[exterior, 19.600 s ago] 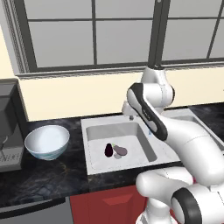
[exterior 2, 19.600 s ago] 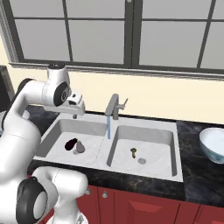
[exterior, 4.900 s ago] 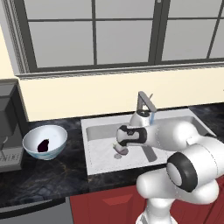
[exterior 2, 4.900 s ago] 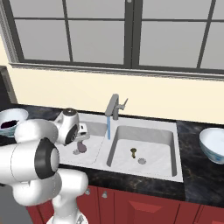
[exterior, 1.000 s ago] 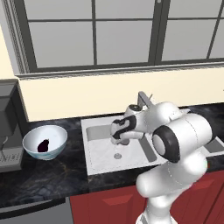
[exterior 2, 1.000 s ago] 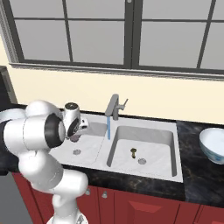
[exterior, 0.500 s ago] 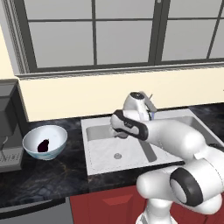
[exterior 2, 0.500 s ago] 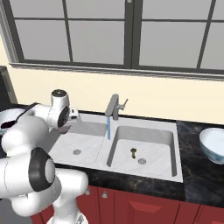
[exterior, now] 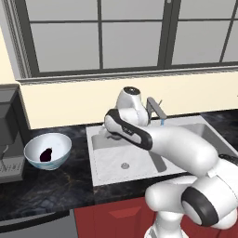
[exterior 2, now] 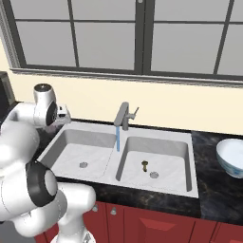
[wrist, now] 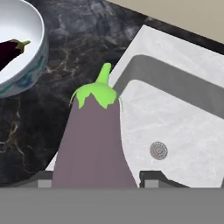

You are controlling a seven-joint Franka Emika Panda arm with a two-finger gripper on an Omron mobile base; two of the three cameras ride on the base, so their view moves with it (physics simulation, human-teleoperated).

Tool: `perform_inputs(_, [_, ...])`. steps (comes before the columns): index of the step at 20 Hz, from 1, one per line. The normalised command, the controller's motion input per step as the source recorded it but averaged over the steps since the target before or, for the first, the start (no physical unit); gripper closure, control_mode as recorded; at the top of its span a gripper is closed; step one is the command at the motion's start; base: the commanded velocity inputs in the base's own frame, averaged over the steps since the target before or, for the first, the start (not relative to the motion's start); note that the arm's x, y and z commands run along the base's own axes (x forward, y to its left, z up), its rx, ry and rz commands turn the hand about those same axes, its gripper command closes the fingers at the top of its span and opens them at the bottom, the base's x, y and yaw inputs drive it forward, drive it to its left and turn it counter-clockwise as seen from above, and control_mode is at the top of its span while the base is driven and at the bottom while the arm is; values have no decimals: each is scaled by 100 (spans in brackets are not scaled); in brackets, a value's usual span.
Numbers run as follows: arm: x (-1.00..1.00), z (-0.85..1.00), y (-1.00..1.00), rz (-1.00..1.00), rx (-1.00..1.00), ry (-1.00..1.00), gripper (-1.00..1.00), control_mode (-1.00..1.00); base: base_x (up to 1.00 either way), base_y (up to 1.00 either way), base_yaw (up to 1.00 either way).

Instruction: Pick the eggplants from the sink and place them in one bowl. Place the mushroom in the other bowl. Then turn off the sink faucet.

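I hold the paler eggplant (wrist: 94, 144) clamped between my fingertips (wrist: 151, 176), its green cap pointing away from me, and my gripper (wrist: 94, 181) hangs above the left rim of the sink (exterior: 139, 162), right where the pale basin meets the dark worktop (wrist: 48, 118). Below and just past the rim lies the left basin's round drain (wrist: 158, 150), bare now of produce. Farther out, toward the left end of the worktop, stands the white bowl (exterior: 32, 148) with the dark eggplant (exterior: 46, 154) already lying in it; in the hand view that bowl (wrist: 30, 65) sits at the upper left corner, well apart from my load. My judgement is that the carry is half done: I should travel left across the worktop with the eggplant kept high enough to clear the bowl's rim, centre it over the open half of the bowl beside its dark mate, lower it, and only then part my fingers, so it neither bounces out nor lands on the rim. Farthest off, the mushroom (exterior 2: 144, 165) waits in the right basin, the second bowl (exterior 2: 232, 159) stands at the right end of the worktop, and the faucet (exterior 2: 124, 115) at the back edge runs a blue stream
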Motion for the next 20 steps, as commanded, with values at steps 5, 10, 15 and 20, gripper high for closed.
perform_inputs(5, [0,21,63,2,0,0,100,-100,0,0,0])
perform_inputs(10, [11,0,63,4,0,0,100,-100,0,0,0])
perform_inputs(15, [7,2,60,5,0,-2,100,-100,0,0,0])
perform_inputs(20, [1,0,57,4,0,0,100,-100,0,0,0])
